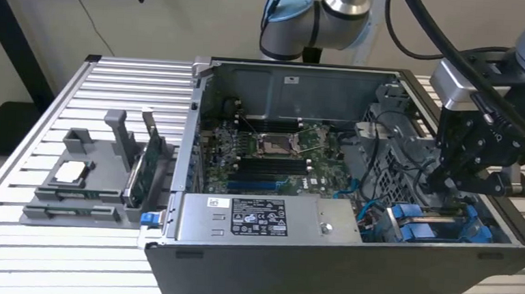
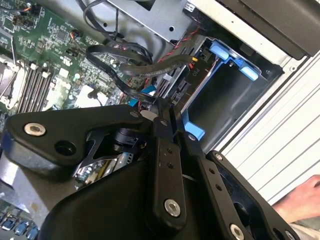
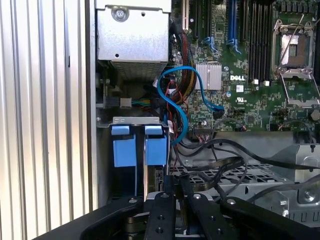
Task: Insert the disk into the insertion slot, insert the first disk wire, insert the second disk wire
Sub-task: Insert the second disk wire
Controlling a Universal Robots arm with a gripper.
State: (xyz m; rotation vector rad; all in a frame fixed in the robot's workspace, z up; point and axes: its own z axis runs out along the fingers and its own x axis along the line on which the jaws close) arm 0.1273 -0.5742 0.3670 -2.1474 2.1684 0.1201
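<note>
My gripper [image 1: 442, 190] hangs low inside the open computer case [image 1: 237, 255], over the drive cage at the exterior view's right. In both wrist views its black fingers [image 3: 167, 200] stand almost together, shut on the end of a black flat wire [image 3: 220, 165]. That wire [image 2: 117, 52] curls back over the motherboard. Just beyond the fingertips [image 2: 159, 122] sits the disk in its blue carrier [image 3: 156, 150], upright in the cage slot. A second blue carrier [image 3: 124, 150] stands beside it. Whether the wire's plug touches the disk's socket is hidden by the fingers.
A blue data cable [image 3: 175, 90] loops between the cage and the motherboard [image 1: 271, 154]. The silver power supply [image 1: 258, 218] lies at the case front. A grey parts holder [image 1: 96, 178] stands on the slatted table at the exterior view's left. A person's hand [image 2: 300, 200] rests outside the case wall.
</note>
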